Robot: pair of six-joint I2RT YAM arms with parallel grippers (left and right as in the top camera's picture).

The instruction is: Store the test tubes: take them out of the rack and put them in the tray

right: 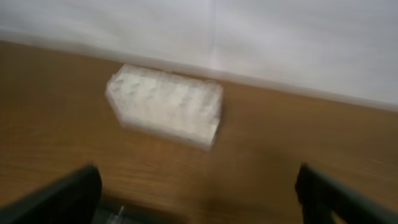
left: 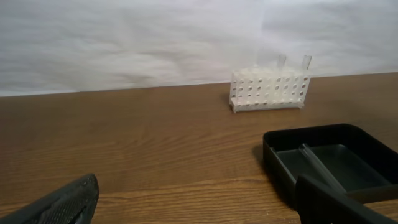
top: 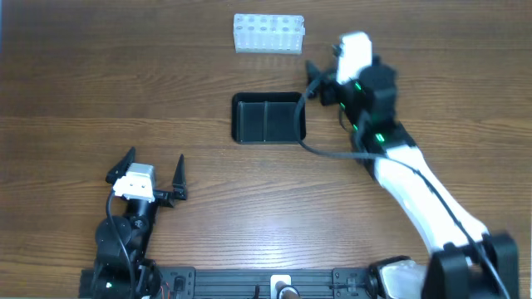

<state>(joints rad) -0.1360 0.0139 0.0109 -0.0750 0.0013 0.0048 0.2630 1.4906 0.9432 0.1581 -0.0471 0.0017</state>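
- Left end effector [top: 155, 158]: sits over the near left part of the wooden table [top: 83, 83], its two dark fingers spread wide apart and pointing toward the far edge.
- Black tray [top: 236, 116]: lies around the middle of the table, well apart from the left end effector. It has one compartment. The left wrist view shows one clear test tube [left: 320, 167] lying flat in it.
- White rack [top: 268, 35]: stands near the far edge of the table, about midway along it and just beyond the tray. In the left wrist view, two clear tubes [left: 281, 60] [left: 306, 61] stand upright at one end of the rack.
- Right end effector [top: 311, 83]: is by the tray's far right corner, between the tray and the rack. Its fingers are spread wide, and its own camera faces the rack [right: 165, 106].
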